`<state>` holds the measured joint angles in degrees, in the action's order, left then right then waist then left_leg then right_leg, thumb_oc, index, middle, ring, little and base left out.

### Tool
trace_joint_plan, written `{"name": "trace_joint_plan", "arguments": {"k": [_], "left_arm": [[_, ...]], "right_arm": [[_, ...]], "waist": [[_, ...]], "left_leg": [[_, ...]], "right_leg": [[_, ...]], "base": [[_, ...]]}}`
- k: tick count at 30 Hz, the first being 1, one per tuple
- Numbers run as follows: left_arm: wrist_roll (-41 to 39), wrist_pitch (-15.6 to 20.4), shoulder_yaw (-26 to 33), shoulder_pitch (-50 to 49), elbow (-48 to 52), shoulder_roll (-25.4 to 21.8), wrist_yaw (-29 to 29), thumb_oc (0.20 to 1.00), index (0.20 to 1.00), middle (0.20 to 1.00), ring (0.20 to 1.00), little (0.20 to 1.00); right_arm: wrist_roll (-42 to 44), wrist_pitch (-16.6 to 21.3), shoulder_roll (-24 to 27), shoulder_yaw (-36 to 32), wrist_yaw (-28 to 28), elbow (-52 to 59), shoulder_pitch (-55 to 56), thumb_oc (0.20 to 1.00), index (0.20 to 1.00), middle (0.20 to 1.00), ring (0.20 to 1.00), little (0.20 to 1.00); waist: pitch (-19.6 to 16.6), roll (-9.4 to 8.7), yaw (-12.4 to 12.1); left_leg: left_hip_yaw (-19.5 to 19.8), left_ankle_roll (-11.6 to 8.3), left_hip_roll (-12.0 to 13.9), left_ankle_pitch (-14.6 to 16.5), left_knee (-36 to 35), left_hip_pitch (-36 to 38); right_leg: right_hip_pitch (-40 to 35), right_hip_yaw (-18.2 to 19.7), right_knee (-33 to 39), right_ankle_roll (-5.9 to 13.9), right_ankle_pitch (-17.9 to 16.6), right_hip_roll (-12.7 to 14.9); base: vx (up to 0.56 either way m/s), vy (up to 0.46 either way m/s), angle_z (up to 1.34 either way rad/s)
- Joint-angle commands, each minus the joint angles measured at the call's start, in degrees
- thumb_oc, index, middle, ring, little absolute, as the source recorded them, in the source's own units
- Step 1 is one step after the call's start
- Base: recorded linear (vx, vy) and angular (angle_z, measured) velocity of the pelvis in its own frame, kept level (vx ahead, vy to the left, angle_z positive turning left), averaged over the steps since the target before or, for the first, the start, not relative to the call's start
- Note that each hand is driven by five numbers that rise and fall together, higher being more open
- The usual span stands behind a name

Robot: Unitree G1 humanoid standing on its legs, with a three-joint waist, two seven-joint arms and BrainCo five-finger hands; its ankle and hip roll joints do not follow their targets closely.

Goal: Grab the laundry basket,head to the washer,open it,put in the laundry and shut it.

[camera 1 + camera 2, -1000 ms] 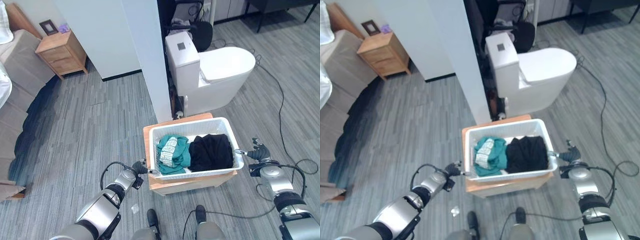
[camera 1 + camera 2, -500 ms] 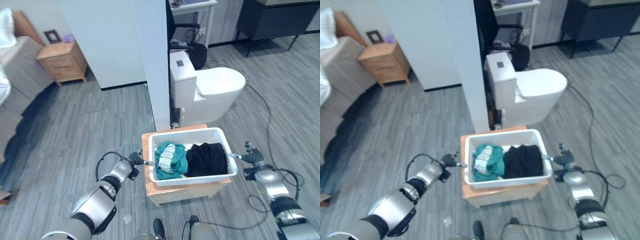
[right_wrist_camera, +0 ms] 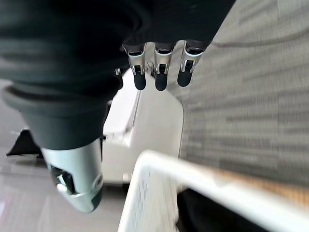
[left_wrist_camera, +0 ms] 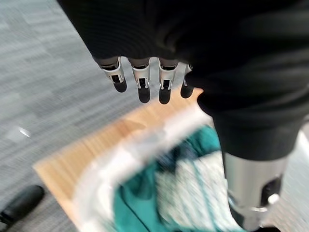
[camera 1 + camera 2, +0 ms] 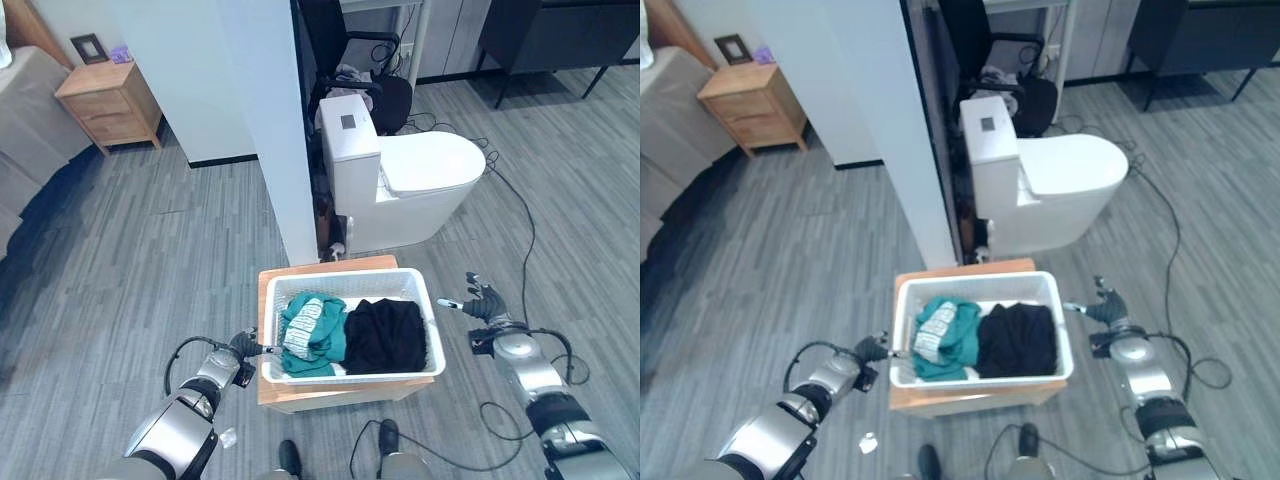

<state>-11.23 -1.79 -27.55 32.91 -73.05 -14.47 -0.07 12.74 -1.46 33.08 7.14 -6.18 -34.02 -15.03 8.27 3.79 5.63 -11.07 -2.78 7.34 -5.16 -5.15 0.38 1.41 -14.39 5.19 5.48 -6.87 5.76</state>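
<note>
White plastic laundry basket [image 5: 350,368] on wooden counter [image 5: 300,272]: right robot hand [image 5: 483,303] retreated to 3 o'clock, spread; left robot hand [image 5: 243,346] at 9 o'clock rim, fingers straight. Grab unstarted.

I count one laundry basket [image 5: 350,373], two garments in it, a teal one [image 5: 312,331] and a black one [image 5: 384,335], one bench [image 5: 300,268], one toilet [image 5: 400,180], one nightstand [image 5: 100,100].
</note>
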Motion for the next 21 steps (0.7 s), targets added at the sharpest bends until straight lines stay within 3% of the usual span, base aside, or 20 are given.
{"name": "trace_joint_plan", "arguments": {"k": [1,13,21], "left_arm": [[-1.45,1.80,0.26,8.13,-4.22,0.24,2.26,1.000,1.000,1.000,1.000,1.000],[1.98,1.67,-1.50,7.69,-5.22,2.44,2.03,1.000,1.000,1.000,1.000,1.000],[2.70,1.74,-1.70,7.97,-5.26,3.61,2.14,1.000,1.000,1.000,1.000,1.000]], "right_arm": [[1.83,3.50,2.22,-2.68,-0.89,1.48,0.74,1.000,1.000,1.000,1.000,1.000],[1.13,2.84,0.46,-3.60,-0.03,-0.30,7.15,1.000,1.000,1.000,1.000,1.000],[0.66,2.92,0.25,-3.15,0.11,0.40,7.01,1.000,1.000,1.000,1.000,1.000]], "waist": [[-0.71,0.14,-0.04],[-1.43,2.45,0.40],[-0.63,2.87,0.83]], "left_leg": [[1.85,-1.49,0.51,2.88,1.51,-2.03],[2.18,-2.00,0.75,3.11,0.15,0.41],[1.80,-1.91,0.67,3.53,0.15,0.46]], "right_leg": [[-3.55,0.20,-0.19,0.92,8.66,1.16],[-5.51,-0.18,-0.19,0.18,9.97,0.20],[-4.95,0.29,-0.19,0.58,9.59,0.47]], "base": [[0.03,-0.072,0.25],[0.02,-0.015,0.08],[0.00,0.000,0.00]]}}
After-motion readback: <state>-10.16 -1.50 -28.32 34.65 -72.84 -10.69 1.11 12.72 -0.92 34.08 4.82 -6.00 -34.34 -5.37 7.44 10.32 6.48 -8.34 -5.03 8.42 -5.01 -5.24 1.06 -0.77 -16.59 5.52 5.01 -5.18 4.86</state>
